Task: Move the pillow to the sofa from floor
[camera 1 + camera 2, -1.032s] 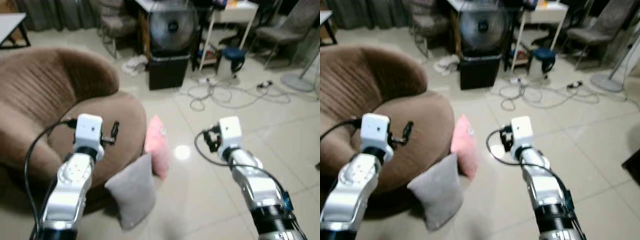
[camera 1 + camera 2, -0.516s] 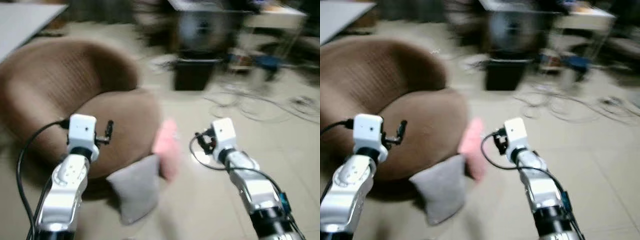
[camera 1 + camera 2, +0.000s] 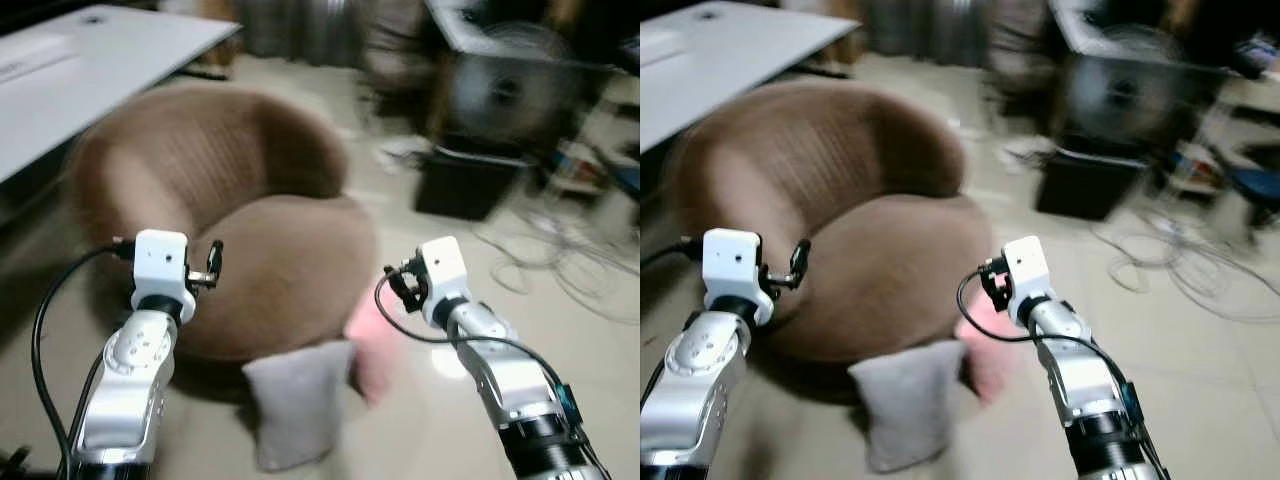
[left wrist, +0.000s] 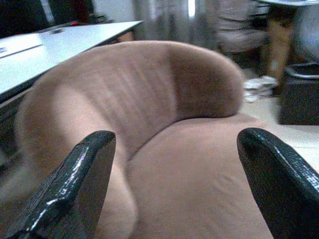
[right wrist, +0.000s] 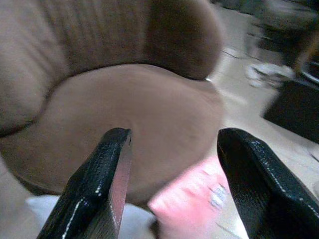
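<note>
**Operator:** What has changed, and what does it mean for the task?

**Technician:** Compare the head views with those of one second ago. The whole picture has swung: the sofa (image 3: 240, 260) now sits left of centre and a white counter (image 3: 90, 60) has entered beyond it. Treat that as camera motion, not as movement of the things. Both pillows lie in the same places against the sofa's front edge. You are now turned more towards the sofa, but no pickup has begun. The frames are blurred.

**Operator:** State of the hands?

**Technician:** The left hand (image 4: 184, 184) hovers over the sofa seat, fingers wide apart, empty. The right hand (image 5: 172, 184) hovers just beside the sofa's front edge, above the pink pillow (image 5: 192, 196), fingers apart, empty.

**Operator:** Count the items, nearest first.

**Technician:** Two hands. Two pillows on the floor (image 3: 440, 400): one grey pillow (image 3: 297, 398) leaning against the sofa's front, one pink beside it. One sofa. Beyond the sofa: one counter, one black box (image 3: 475, 185), and a tangle of cables (image 3: 560, 265) that cannot be counted.
</note>
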